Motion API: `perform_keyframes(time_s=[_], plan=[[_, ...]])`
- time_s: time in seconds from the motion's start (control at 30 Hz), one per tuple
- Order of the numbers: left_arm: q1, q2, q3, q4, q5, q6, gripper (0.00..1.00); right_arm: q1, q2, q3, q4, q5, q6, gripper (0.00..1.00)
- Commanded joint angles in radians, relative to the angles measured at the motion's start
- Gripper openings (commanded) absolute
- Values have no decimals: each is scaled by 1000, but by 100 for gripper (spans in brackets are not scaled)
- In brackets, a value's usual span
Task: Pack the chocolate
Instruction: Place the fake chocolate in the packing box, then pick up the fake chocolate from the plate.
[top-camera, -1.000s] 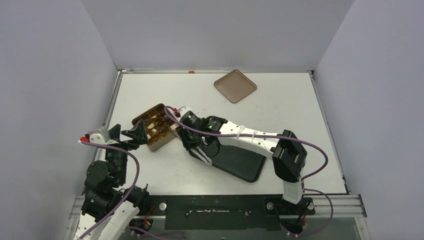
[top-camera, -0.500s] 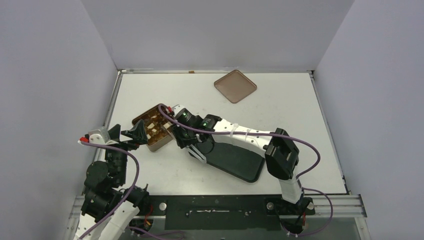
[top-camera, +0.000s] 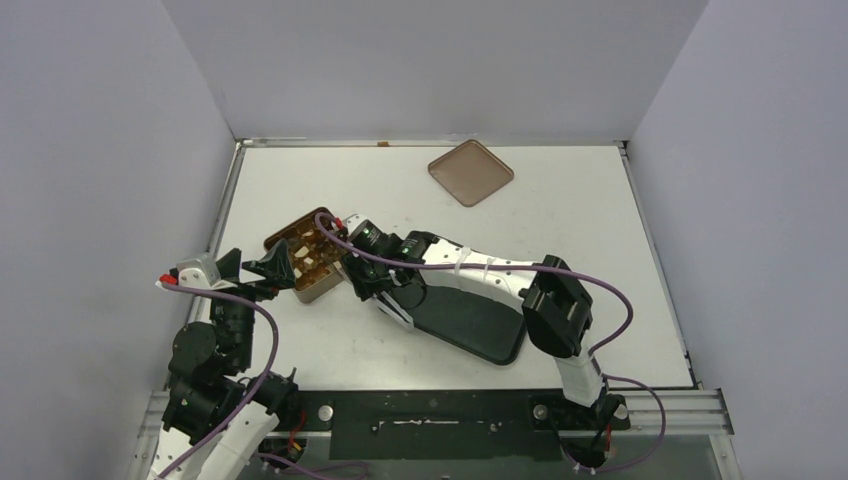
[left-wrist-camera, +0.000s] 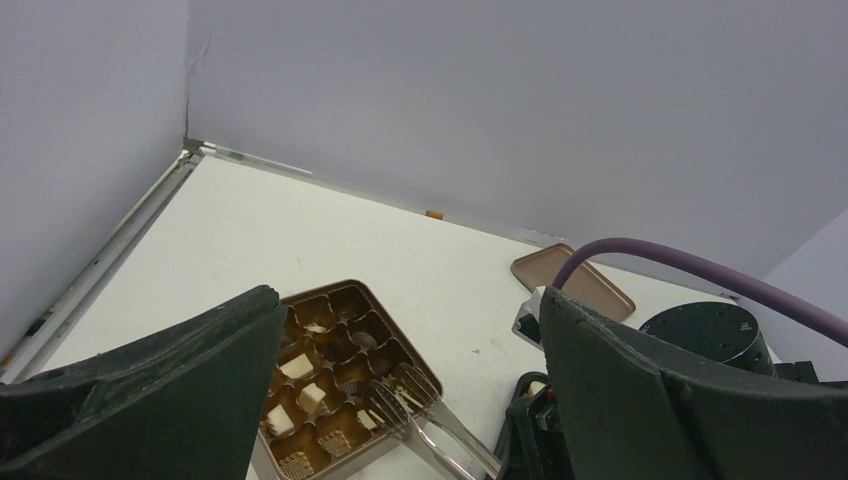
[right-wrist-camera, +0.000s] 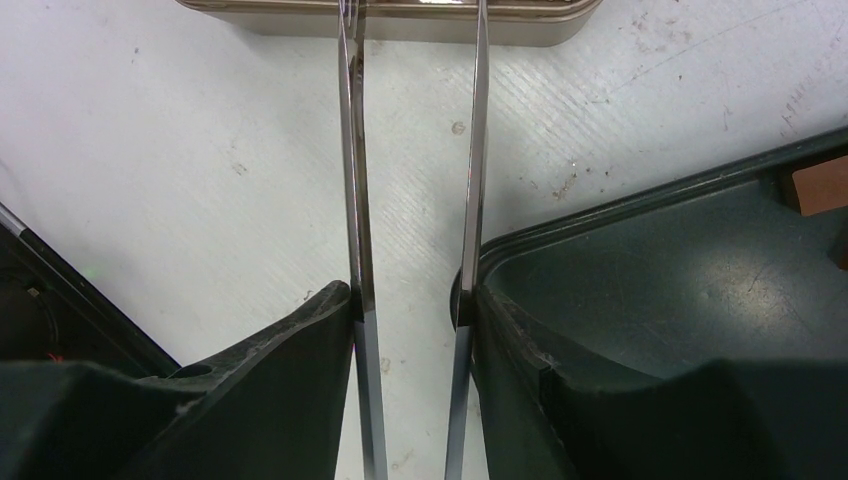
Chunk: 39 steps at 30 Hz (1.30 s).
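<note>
Tongs at the tin: this looks like the putting-in step.
From above, the right hand (top-camera: 368, 277) squeezes shiny metal tongs (top-camera: 397, 313) over the square gold-brown tin (top-camera: 322, 288). Left wrist view: the left hand (left-wrist-camera: 407, 303) gapes wide, and cream and dark chocolate (left-wrist-camera: 311, 397) sits in the tin's cups. Right wrist view: the tong arms are apart (any piece between the tips is hidden). Next, lift out gently.

The chocolate (left-wrist-camera: 299, 366) sits in the cells of the tin (left-wrist-camera: 318, 294) that the tips of my tongs (left-wrist-camera: 393, 410) reach over. Cream-white blocky pieces lie in the cells close beside the tips, and darker brown, rounder pieces in the cells just beyond them, one to a cell and low below the rim. From above, the chocolate (top-camera: 310, 252) shows only as pale and dark specks ahead of my tongs.
</note>
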Motion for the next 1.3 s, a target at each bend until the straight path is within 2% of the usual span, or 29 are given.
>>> perform_keyframes(time_s=[0.0,0.5,0.93,1.27], plan=[[-1,-8,0,31,-2,11,97,2,-45,42,26,12,1,45],[-2,-5,-5,36,6,13,97,-21,-200,-52,25,58,-2,43],[-1,5,-10,47,18,13,97,-167,-456,-344,1,166,37,44],[-1,5,-11,49,19,13,97,-206,-571,-524,-46,231,98,44]])
